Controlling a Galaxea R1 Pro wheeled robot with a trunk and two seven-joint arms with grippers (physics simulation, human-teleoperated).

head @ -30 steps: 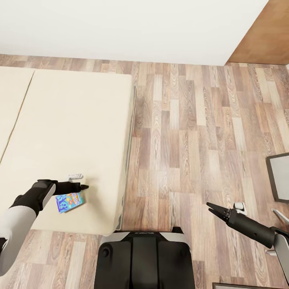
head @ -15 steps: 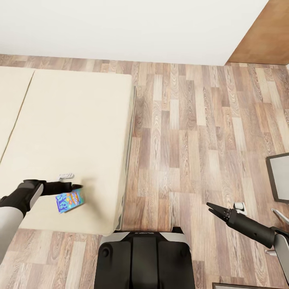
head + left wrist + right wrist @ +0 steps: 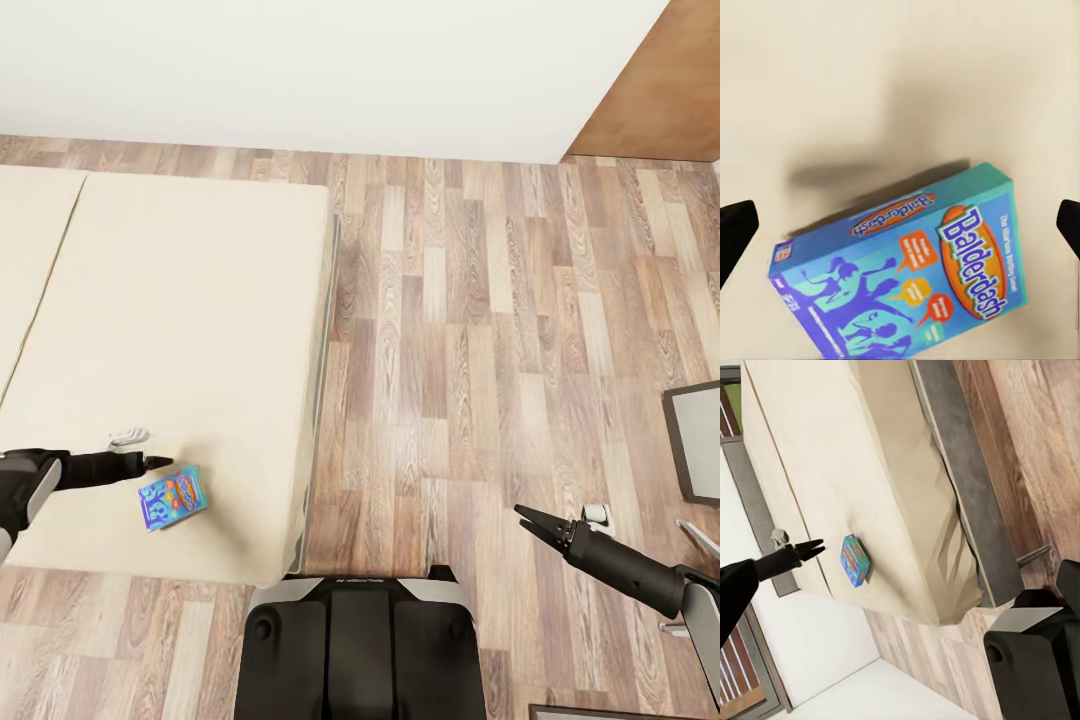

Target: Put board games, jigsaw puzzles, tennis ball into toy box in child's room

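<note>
One board game (image 3: 172,499) lies ungrasped on the bed (image 3: 180,330). Left gripper (image 3: 900,217), jaws wide, hovers at its 10 o'clock. Right gripper (image 3: 527,518) is wide open, empty.

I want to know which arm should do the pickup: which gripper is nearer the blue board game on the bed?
Left. The left gripper hovers just beside the board game over the bed; the right gripper is far off, over the floor.

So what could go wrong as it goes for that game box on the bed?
The Balderdash box lies flat on the soft bed, near its edge. The left gripper, jaws wide open, sits beside the box, not around it. Coming down off-centre, it might catch one edge, so the box could tip or slide towards the floor.
</note>
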